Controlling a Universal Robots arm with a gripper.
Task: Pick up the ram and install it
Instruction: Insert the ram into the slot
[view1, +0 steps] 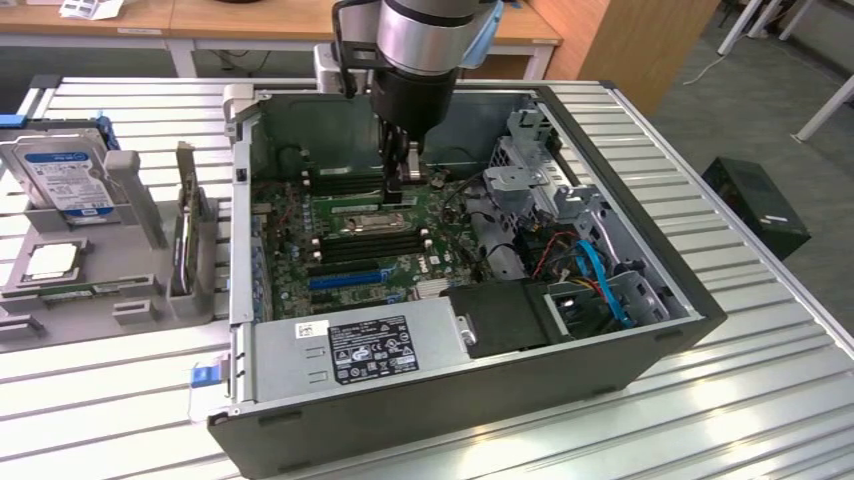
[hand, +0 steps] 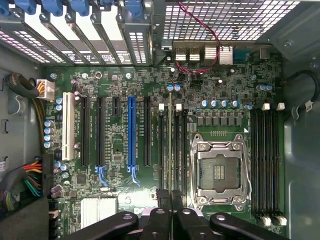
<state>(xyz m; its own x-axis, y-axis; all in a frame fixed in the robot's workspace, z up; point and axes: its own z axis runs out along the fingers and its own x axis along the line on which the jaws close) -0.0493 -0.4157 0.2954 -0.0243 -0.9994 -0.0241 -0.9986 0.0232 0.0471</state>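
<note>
So the claw (hand: 170, 196) is clenched on the ram (hand: 170, 145). In the wrist view you see the stick edge-on, a thin green strip running along the bank of black memory slots (hand: 181, 150) just beside the CPU socket (hand: 218, 172). Honestly can't tell if it's touching a slot or hanging just above one. In the exterior view the arm reaches straight down into the open PC case (view1: 641, 330), over the middle of the motherboard (view1: 441, 265). The case lies on its side on the slatted metal table (view1: 747, 400), with a hard drive (view1: 67, 175) standing in a gray holder at the exterior view's left.
</note>
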